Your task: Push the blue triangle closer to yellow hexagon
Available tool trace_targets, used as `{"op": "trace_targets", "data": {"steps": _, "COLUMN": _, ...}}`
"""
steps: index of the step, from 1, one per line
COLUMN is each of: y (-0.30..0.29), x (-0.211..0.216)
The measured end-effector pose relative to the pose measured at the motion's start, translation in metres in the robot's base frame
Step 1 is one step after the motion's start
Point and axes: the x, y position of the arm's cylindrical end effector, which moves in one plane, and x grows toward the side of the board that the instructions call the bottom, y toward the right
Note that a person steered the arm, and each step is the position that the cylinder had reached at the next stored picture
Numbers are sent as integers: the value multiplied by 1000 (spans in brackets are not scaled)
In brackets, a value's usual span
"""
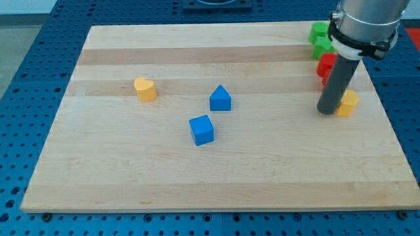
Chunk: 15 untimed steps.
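The blue triangle (220,98) lies near the middle of the wooden board (131,177). The yellow hexagon (348,103) lies at the view's right, partly hidden behind my rod. My tip (326,111) rests on the board right beside the hexagon's left side, far to the right of the blue triangle.
A blue cube (202,129) lies just below and left of the triangle. A yellow heart-shaped block (146,88) lies at the left. Two green blocks (320,39) and two red blocks (325,67) cluster at the top right, partly behind the rod.
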Motion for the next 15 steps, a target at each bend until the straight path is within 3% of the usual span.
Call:
{"op": "trace_targets", "data": {"steps": 2, "y": -37, "x": 0}}
{"op": "trace_targets", "data": {"steps": 6, "y": -161, "x": -63}}
{"op": "trace_targets", "data": {"steps": 9, "y": -182, "x": -63}}
{"op": "trace_targets", "data": {"steps": 11, "y": -230, "x": -64}}
{"op": "trace_targets", "data": {"steps": 15, "y": -207, "x": -27}}
